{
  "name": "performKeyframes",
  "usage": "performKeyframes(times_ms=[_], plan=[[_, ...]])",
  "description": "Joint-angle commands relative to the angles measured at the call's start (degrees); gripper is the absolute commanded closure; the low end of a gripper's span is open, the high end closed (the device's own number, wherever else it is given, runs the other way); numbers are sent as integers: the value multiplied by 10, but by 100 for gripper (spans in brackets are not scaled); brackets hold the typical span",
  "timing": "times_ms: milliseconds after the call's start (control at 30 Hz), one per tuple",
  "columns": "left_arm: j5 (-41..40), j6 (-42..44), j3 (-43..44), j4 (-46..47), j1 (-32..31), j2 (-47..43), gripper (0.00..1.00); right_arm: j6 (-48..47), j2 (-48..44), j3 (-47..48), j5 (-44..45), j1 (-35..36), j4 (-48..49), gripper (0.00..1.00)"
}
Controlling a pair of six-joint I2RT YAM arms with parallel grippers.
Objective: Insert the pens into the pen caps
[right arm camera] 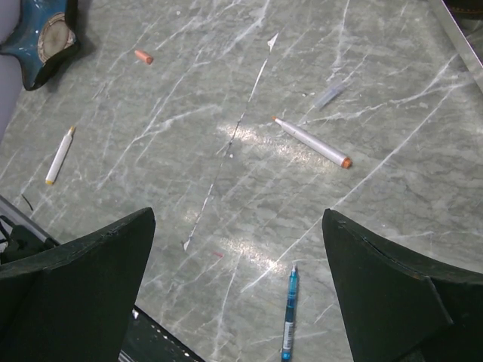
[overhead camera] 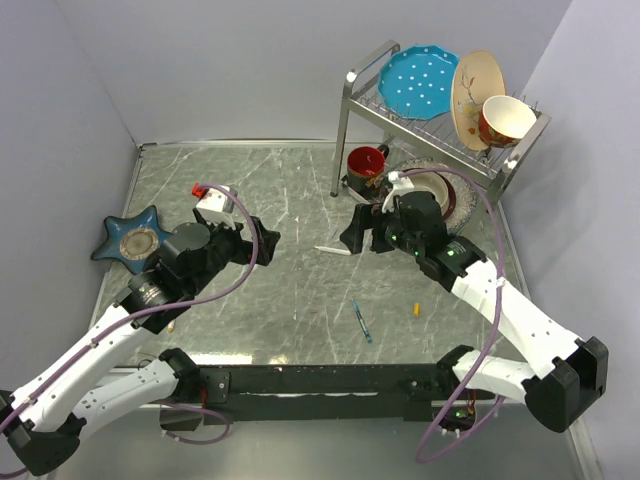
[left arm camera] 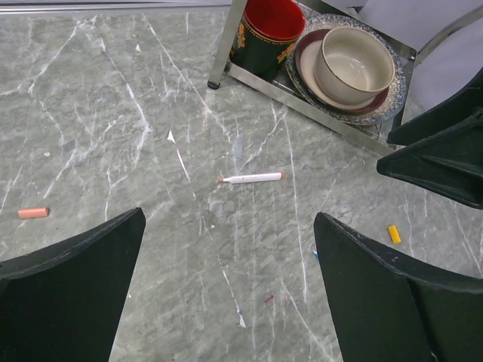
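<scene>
A white pen (overhead camera: 333, 250) with orange ends lies mid-table between my two grippers; it also shows in the left wrist view (left arm camera: 251, 178) and the right wrist view (right arm camera: 311, 142). A blue-teal pen (overhead camera: 361, 321) lies nearer the front edge and shows in the right wrist view (right arm camera: 289, 313). A second white pen (right arm camera: 59, 155) lies by the left arm. The yellow-orange cap (overhead camera: 416, 309) lies right of the blue pen. The red-orange cap (left arm camera: 33, 213) lies at far left. My left gripper (overhead camera: 262, 240) and my right gripper (overhead camera: 360, 232) both hover open and empty above the table.
A metal dish rack (overhead camera: 352, 110) stands at the back right with plates and a bowl on top, and a red mug (overhead camera: 366, 163) and a bowl on plates underneath. A blue star-shaped dish (overhead camera: 132, 240) sits at the left.
</scene>
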Motion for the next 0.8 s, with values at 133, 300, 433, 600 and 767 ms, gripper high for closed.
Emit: performKeyframes(times_ms=[133,300,433,600,767], plan=[[-19,5,3,17,-2,-14,1,-21,28,48,45,9,0,0],[-39,4,-5,26,-2,-39,1,-78,77,76,61,35,-13,2],[-62,2,-13,34,-2,-63,0,-140,150,118,94,78,-45,11],[-85,-2,-23,42,-1,-89,1,-228,305,219,114,82,-129,36],[-83,-4,-27,49,-1,-101,1,-280,375,250,129,82,-123,45]])
